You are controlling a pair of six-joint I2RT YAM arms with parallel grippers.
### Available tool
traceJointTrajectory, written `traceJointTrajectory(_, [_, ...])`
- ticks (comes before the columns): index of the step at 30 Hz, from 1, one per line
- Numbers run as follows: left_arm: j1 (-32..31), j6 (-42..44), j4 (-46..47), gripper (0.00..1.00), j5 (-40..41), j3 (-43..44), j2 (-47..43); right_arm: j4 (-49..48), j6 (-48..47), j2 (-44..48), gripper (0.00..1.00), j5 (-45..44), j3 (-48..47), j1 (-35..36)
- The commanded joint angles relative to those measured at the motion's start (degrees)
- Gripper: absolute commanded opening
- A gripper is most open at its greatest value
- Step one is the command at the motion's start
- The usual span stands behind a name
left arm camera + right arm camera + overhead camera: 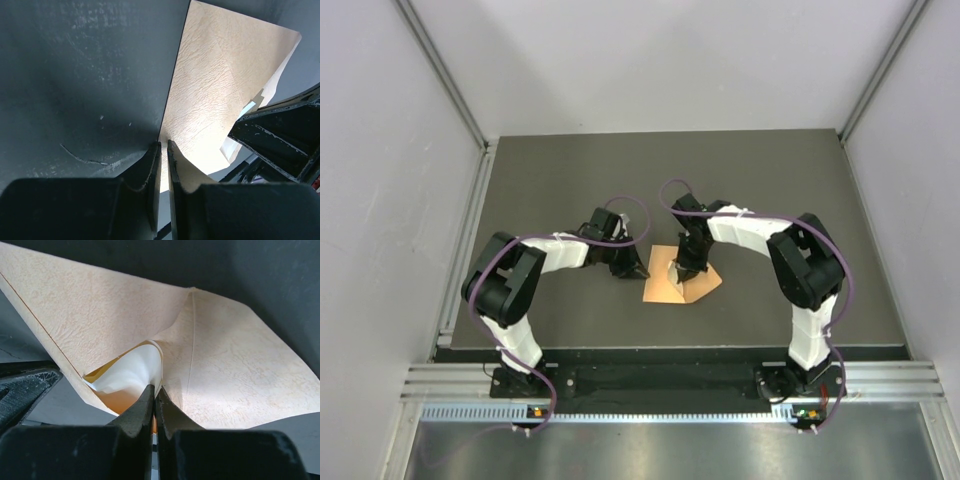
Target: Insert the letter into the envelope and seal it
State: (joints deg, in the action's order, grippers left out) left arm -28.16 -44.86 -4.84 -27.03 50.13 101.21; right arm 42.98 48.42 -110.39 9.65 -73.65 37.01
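Scene: dark grey tabletop [570, 170], both arms bent in toward its middle, both tools low at one spot.
Envelope: the envelope [663, 286] is at mid-tabletop between the two tools. It is orange, with its near part flat on the surface and its upper layers pulled up and creased. Not sealed.
Envelope mouth: gaping in the right wrist view, with the deeper orange inner face showing just below the letter.
Letter: the letter [131, 374] is pale and curled into a roll-like bend. It sits in the envelope's mouth with one edge rising to the right tool's tips. Cannot tell how far in it reaches.
Left tool: the left tool [163, 157] is at the envelope's left edge. Its jaws are almost together with only a thin slit between, and the envelope's edge runs into that slit, but it is not clenched on the envelope.
Right tool: the right tool [154, 396] is over the envelope's middle, pointing down. Its jaws are pressed tight, pinching the letter's curled edge at the mouth. Cannot tell if an envelope layer is also caught in the pinch.
Tools to each other: near but apart. The right tool's black fingers fill the right side of the left wrist view, and the left tool's black body shows at the lower left of the right wrist view.
Top view note: the letter shows there as a pale patch just left of the right tool's tips.
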Motion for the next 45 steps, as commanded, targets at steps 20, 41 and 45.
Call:
traceJointTrajectory(20, [-0.4, 3.7, -2.0, 0.20, 6.3, 3.7, -9.8, -20.4, -5.0, 26.4, 0.00, -13.1, 14.5, 1.0])
traceJointTrajectory(41, [-12.4, 10.5, -14.7, 0.55, 21.6, 17.9, 1.2, -25.4, -6.6, 21.9, 0.00, -5.2, 16.9, 1.0])
traceJointTrajectory(45, [-14.8, 10.7, -17.6, 0.50, 30.4, 19.6, 2.6, -25.7, -6.6, 21.8, 0.00, -4.5, 17.2, 1.0])
